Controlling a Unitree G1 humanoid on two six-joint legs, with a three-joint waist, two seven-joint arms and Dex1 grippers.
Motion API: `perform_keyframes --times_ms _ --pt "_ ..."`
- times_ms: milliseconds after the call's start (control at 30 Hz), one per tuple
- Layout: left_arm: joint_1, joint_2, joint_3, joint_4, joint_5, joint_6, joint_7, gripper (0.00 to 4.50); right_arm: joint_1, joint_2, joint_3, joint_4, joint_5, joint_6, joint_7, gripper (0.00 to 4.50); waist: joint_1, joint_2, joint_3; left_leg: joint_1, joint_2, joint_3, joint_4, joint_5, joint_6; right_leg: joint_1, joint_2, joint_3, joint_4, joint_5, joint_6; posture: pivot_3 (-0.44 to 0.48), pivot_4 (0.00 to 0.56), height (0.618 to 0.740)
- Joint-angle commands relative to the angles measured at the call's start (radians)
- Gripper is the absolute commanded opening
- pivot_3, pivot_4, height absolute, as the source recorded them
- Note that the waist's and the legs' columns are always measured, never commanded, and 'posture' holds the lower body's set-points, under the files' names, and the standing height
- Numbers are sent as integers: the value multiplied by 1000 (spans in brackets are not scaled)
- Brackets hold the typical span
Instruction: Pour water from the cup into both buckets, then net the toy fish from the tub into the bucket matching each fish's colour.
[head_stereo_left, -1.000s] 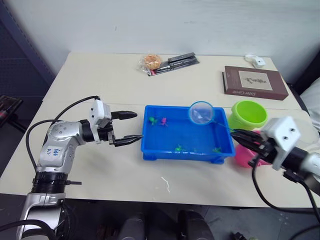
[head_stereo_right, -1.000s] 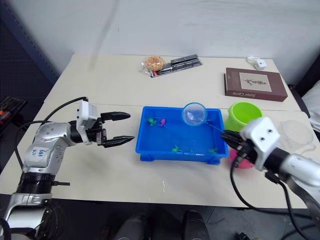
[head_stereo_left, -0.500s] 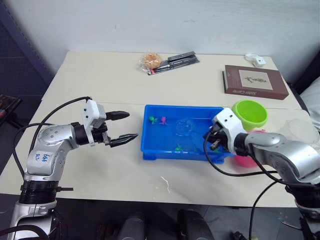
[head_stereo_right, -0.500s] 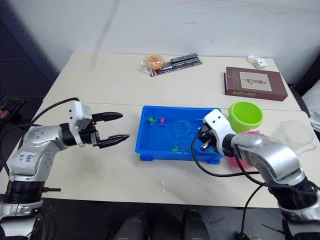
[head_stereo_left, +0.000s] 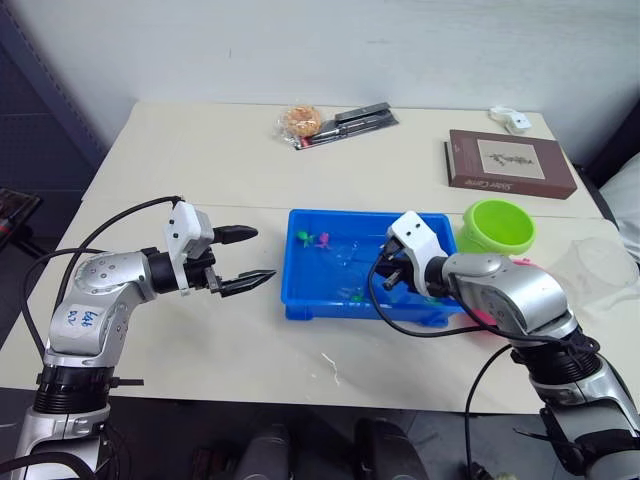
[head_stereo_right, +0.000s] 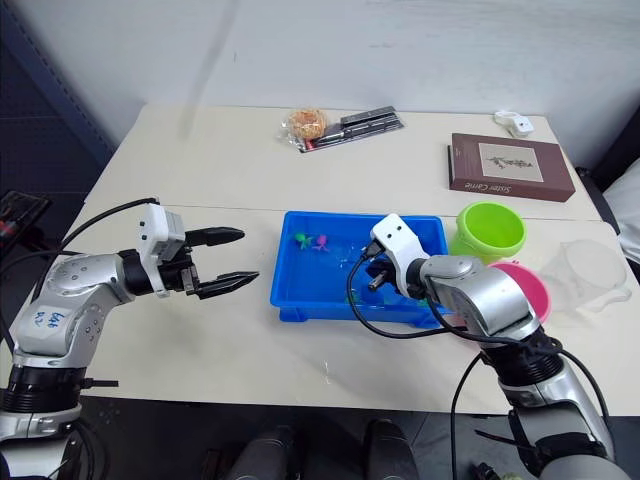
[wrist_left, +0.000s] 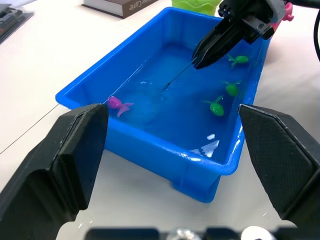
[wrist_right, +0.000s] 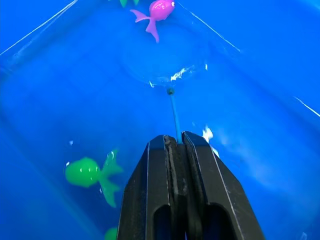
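Note:
The blue tub (head_stereo_left: 300, 302) holds water with a pink fish (wrist_right: 159, 10) and green fish (wrist_right: 90, 172) in it. My right gripper (wrist_right: 175, 142) is over the tub, shut on the thin handle of the net (wrist_right: 173, 107). The net's hoop lies under the water, close to the pink fish. My left gripper (head_stereo_left: 262, 254) hangs open just left of the tub, holding nothing. The lime green bucket (head_stereo_left: 497, 228) stands at the tub's right end. The pink bucket (head_stereo_right: 525, 290) sits in front of it, partly hidden by my right arm. The clear cup (head_stereo_right: 590, 268) is at the far right.
A brown book (head_stereo_left: 510, 165) lies at the back right, with a small white item (head_stereo_left: 512, 120) behind it. A packet of pens (head_stereo_left: 350, 125) and a round wrapped snack (head_stereo_left: 303, 122) lie at the back middle. Cables trail from both arms.
My right arm swung left over the tub and lowered the net from above the rim into the water. The left gripper stayed open and moved slightly left.

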Motion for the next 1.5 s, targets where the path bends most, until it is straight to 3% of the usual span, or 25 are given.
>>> perform_keyframes --times_ms 33,500,900,1267,1500 --pt "10 11 20 -47 -18 -2 5 4448 -21 17 -15 3 -35 -40 15 0 -2 0 0 0 0 0 0 0 0 0 0 0 0 0 0 0 150 738" --pt "22 25 28 -53 -22 10 1 4448 35 61 -62 -25 -51 -145 87 0 -4 0 0 0 1 0 0 0 0 -1 1 0 0 0 0 0 150 738" --pt "4 29 21 -29 -24 -2 -7 4448 148 -104 -106 -170 -60 -162 198 0 -1 0 0 0 1 0 -1 0 0 -1 0 0 0 0 0 0 150 738" --pt "-50 2 -18 32 -12 -37 -35 4448 250 -265 -259 -263 16 -21 264 0 1 0 0 0 1 0 -1 0 0 0 0 0 0 0 0 0 150 738" --pt "-69 -17 -38 64 -8 -61 -48 4448 291 -303 -335 -272 35 28 261 0 1 0 0 0 1 0 -1 0 0 0 0 0 0 0 0 0 150 738"
